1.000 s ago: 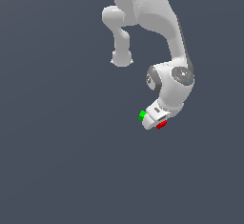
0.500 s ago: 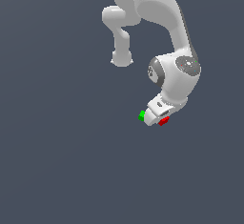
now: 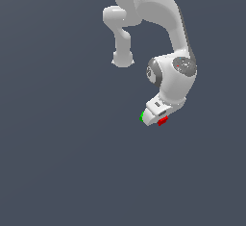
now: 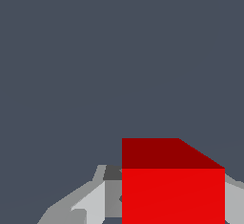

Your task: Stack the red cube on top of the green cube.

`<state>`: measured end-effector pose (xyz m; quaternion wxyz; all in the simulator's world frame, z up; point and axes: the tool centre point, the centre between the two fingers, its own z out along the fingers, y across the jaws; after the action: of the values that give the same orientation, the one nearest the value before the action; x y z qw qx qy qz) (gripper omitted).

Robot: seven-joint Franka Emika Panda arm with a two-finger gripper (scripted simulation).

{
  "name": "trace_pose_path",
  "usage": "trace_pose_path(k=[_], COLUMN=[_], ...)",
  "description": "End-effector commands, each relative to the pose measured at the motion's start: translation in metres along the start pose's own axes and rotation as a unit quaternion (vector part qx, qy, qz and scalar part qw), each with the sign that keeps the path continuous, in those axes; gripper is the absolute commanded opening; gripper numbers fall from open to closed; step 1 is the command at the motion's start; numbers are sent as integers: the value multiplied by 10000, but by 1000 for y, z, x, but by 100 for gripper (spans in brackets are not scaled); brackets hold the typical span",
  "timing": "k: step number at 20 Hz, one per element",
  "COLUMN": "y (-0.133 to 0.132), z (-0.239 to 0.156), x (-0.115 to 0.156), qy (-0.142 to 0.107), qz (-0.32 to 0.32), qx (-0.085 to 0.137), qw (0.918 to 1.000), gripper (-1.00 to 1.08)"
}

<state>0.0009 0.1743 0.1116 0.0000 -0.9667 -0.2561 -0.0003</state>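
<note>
End effector [image 3: 156, 119] grips red cube [image 4: 172, 189].

The red cube [image 3: 163, 120] is small, plain and bright red, sitting between the fingers of the claw [image 3: 154, 119]; in the wrist view it fills the space between them. The green cube [image 3: 142, 118] shows only as a sliver at the claw's other side.
</note>
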Motion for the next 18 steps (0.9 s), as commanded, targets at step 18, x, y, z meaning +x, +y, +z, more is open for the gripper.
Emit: trace_pose_path(k=[18], y=[15], z=[47], x=[-80], qy=[-2], qz=[4], qx=[3], qw=[10000], gripper=[-100])
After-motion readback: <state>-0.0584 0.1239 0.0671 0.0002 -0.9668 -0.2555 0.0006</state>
